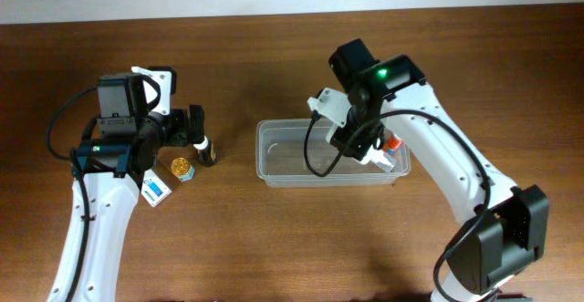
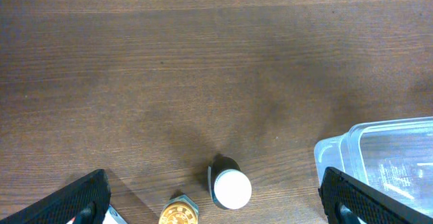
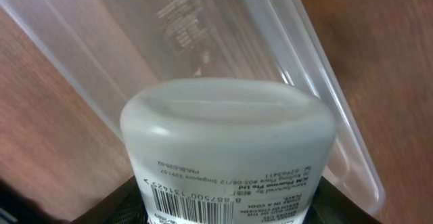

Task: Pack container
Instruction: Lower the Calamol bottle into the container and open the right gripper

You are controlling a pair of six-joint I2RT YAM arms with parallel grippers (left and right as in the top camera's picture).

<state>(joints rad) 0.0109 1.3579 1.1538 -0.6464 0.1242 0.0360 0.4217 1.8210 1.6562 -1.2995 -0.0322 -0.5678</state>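
The clear plastic container point(image 1: 290, 176) stands at the table's middle; it also shows in the left wrist view point(image 2: 385, 153) and the right wrist view point(image 3: 223, 28). My right gripper point(image 1: 368, 147) is shut on a white tube point(image 3: 230, 136) with a barcode and holds it over the container's right end; in the overhead view the tube point(image 1: 388, 159) shows a red-orange part. My left gripper point(image 1: 193, 127) is open and empty, above a small black bottle with a white cap point(image 2: 232, 188), also seen from overhead point(image 1: 208, 150). Its fingers point(image 2: 220, 200) are spread wide well above the bottle.
A gold hexagonal jar point(image 1: 182, 168) sits left of the bottle and shows at the left wrist view's bottom edge point(image 2: 179, 212). A small white and blue box point(image 1: 156, 190) lies further left. The wooden table point(image 1: 274, 247) stretches toward the front.
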